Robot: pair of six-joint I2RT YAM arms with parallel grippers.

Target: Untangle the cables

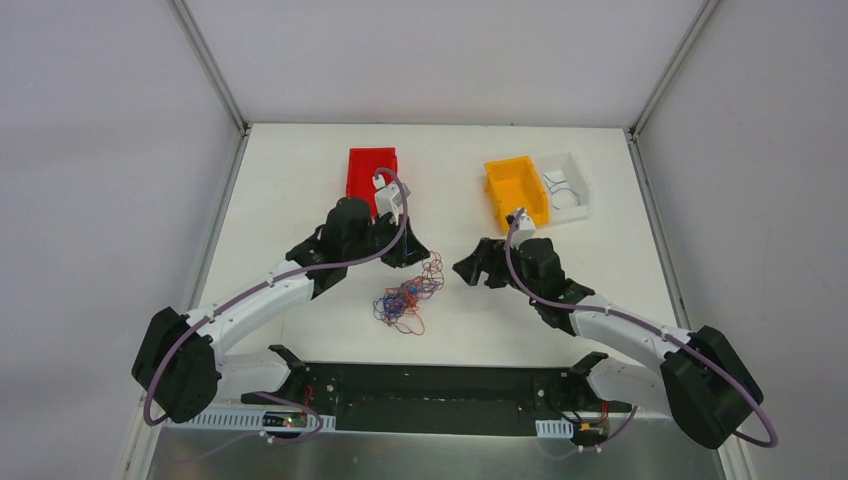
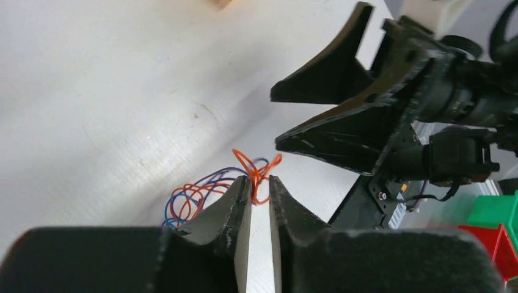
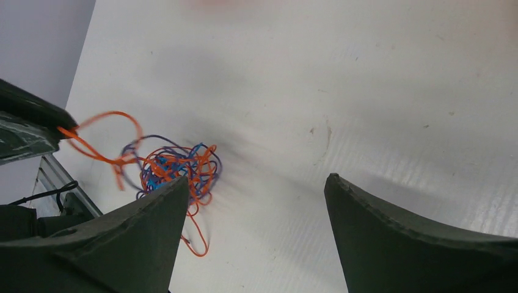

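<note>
We see the cables [image 1: 405, 298] knotted at the middle of the table [image 1: 300, 170]. The left gripper [image 1: 415, 256], at one o'clock from them, has its fingers [image 2: 235, 201] closed on an orange strand [image 2: 256, 168]. The right gripper [image 1: 478, 268], at two o'clock, has its fingers [image 3: 153, 226] wide apart.

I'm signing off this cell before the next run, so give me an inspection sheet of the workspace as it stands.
Surface: white table, a few small marks, no spill seen.
Job's things: cables, an orange, blue and purple knot between the arms; one orange loop runs up to the left pincer.
Clutter: red bin, orange bin and white bin at the far side; the white one holds thin blue strands.
Pincers: left pincer pinched on an orange strand; right pincer wide open, holding nothing.
Cables: purple arm leads run along both arms.
Surroundings: white walls; green and red bins off the table, past its near edge.
</note>
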